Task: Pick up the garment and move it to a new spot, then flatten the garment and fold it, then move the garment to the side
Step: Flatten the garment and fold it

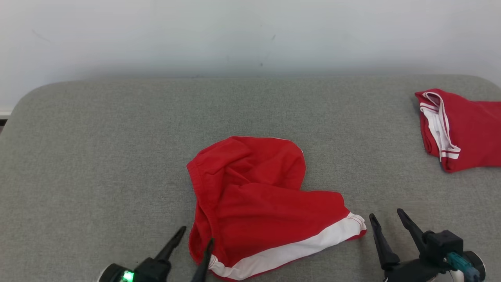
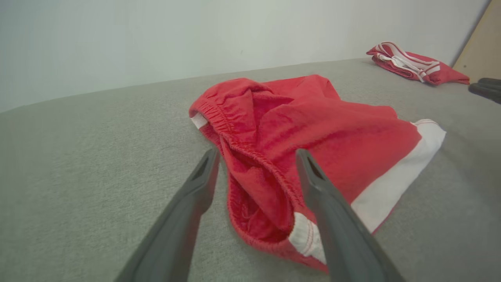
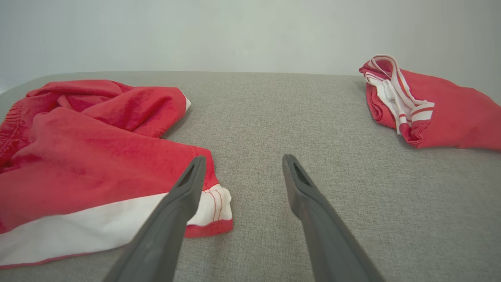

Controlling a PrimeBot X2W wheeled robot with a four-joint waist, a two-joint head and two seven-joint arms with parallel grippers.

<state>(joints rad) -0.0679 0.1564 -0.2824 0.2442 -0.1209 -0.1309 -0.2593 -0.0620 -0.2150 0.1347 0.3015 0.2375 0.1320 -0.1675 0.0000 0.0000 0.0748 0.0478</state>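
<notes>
Gaping empty, both end effectors (image 1: 197,234) (image 1: 385,213) flank garment (image 1: 258,203) on seemingly padded grey surface (image 1: 98,156).

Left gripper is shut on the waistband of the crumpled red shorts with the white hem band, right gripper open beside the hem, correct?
No: the left gripper is open, its fingers straddling the waistband of the crumpled red shorts, per the left wrist view. The right gripper is open beside the hem.

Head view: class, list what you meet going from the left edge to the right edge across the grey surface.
In order: left gripper → crumpled red garment → right gripper → folded red garment.
</notes>
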